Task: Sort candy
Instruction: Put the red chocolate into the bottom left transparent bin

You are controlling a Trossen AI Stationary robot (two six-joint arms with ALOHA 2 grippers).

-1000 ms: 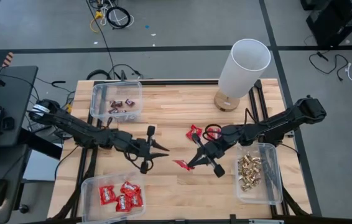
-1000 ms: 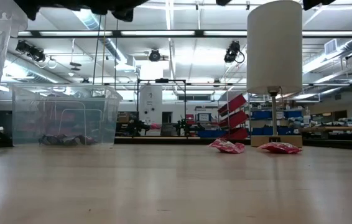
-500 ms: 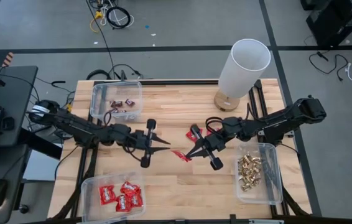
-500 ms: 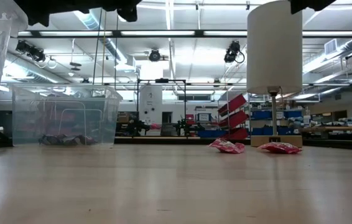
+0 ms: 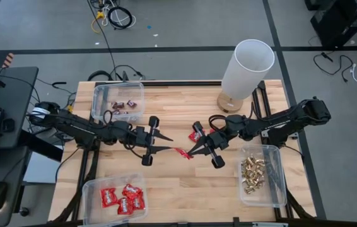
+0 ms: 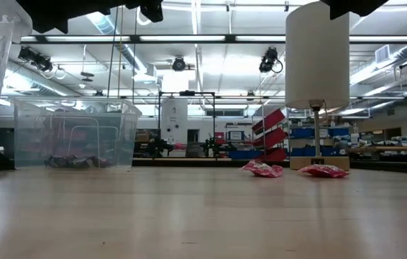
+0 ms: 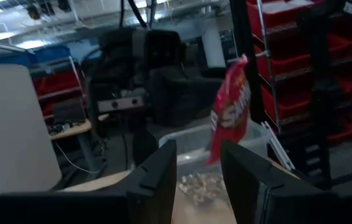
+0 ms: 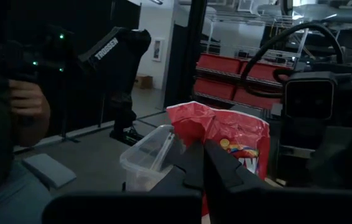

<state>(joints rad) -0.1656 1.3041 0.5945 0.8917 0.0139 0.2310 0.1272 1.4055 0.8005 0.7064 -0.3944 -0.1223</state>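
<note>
From above: right tool (image 5: 190, 151) pinching a red packet (image 5: 183, 153) at table (image 5: 185, 107) centre, left tool (image 5: 166, 144) partly open just at its 9 o'clock; a second packet (image 5: 195, 134) lying at 1 o'clock.

At table height: two red packets (image 6: 262, 169) resting by the lamp (image 6: 317, 57), tools out of sight.

Left wrist: packet (image 7: 231, 109) hanging beyond open fingers (image 7: 157, 177).

Right wrist: fingers (image 8: 216, 168) clamped on the packet (image 8: 226, 134).

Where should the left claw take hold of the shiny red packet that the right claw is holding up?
Probably the free end of the shiny red packet, approached from the left claw side; the right claw pinches the opposite end, so the packet's flat body hangs exposed between them.
</note>
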